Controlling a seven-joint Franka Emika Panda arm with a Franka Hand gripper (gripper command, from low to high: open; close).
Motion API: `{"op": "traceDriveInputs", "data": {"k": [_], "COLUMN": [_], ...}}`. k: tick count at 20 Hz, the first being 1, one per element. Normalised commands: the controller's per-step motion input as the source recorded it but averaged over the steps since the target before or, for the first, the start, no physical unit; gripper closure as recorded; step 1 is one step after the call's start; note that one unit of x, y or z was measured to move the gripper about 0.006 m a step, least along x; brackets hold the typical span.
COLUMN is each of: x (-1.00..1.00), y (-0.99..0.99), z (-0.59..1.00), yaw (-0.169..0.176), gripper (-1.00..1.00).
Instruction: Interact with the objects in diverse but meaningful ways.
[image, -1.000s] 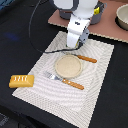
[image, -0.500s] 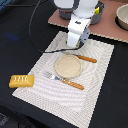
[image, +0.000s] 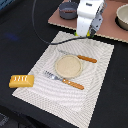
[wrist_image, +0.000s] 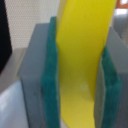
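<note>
Clearly mid-carry: gripper (wrist_image: 80, 75) pinching a flat yellow piece (wrist_image: 82, 55) between the green pads (wrist_image: 50, 80), in the wrist view filling the whole gap. Probably the yellow cheese wedge, though too close and blurred there to be sure of the shape. In the exterior view, held high over the far edge of the striped placemat (image: 100, 85), near the brown board (image: 107, 22) with the grey pot and cream bowl; the yellow piece itself hardly seen under the white arm (image: 89, 17).

On the placemat: round beige plate (image: 68, 66) in the middle, knife (image: 82, 58) just beyond it, fork (image: 64, 80) on the near side. Partly on the placemat's edge, at the exterior view's left, the orange-brown bun with white stripes (image: 21, 80), partly over the dark table (image: 20, 45).

Next, judging from this: lower over a free place, perhaps the plate, then release only when low and steady, to avoid a bounce or a slide off the rim.
</note>
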Motion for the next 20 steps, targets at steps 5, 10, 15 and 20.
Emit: {"op": "traceDriveInputs", "data": {"k": [5,10,15,20], "x": [-0.46,-0.74,-0.99,-0.98], "y": [-0.77,-0.60,-0.05,0.00], "z": [-0.15,-0.26,0.06,0.05], "yaw": [0.013,0.000,0.010,0.013], "gripper": [1.00,1.00,1.00,1.00]}}
